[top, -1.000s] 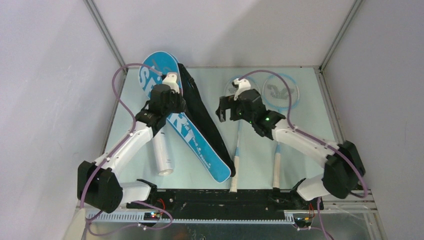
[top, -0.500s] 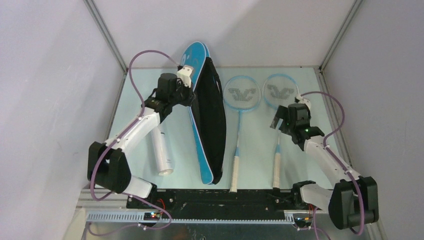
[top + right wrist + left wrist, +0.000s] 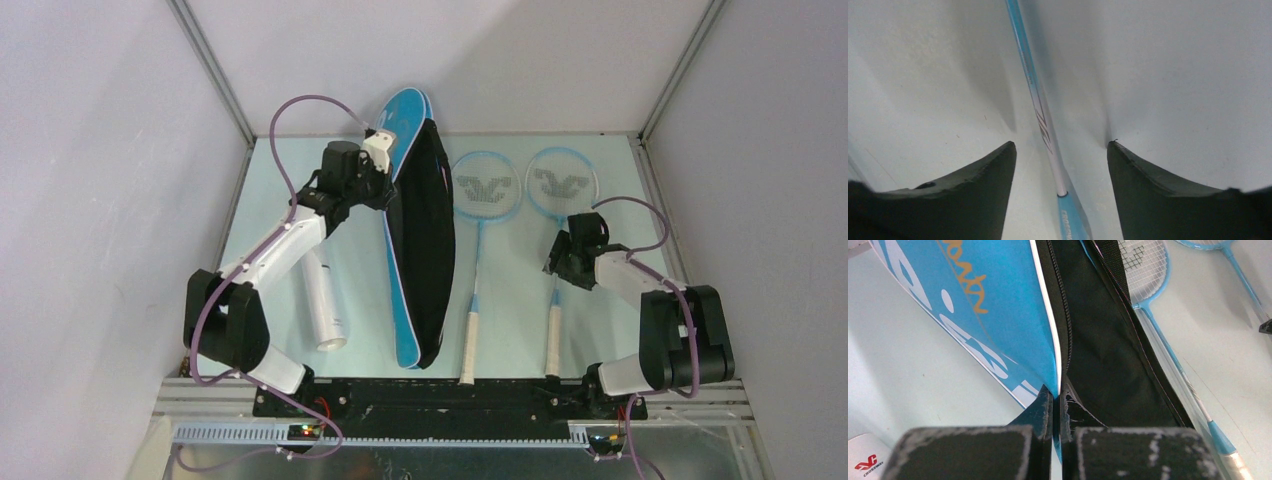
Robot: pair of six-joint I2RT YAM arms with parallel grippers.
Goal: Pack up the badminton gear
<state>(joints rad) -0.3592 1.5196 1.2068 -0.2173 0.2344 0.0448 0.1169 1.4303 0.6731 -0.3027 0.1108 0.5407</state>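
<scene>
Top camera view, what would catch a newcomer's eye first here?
The blue racket bag stands on edge left of centre, its black side turned right, with the left gripper pinching its edge. Right of it, the left racket and the right racket lie flat side by side. The right gripper is open and straddles the right racket's shaft.

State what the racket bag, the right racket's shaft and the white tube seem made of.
Racket bag: probably coated fabric; smooth printed blue face, black zip along its edge. Racket shaft: painted metal or composite; thin, glossy. White tube: plastic or card; smooth, matte, unclear.
</scene>
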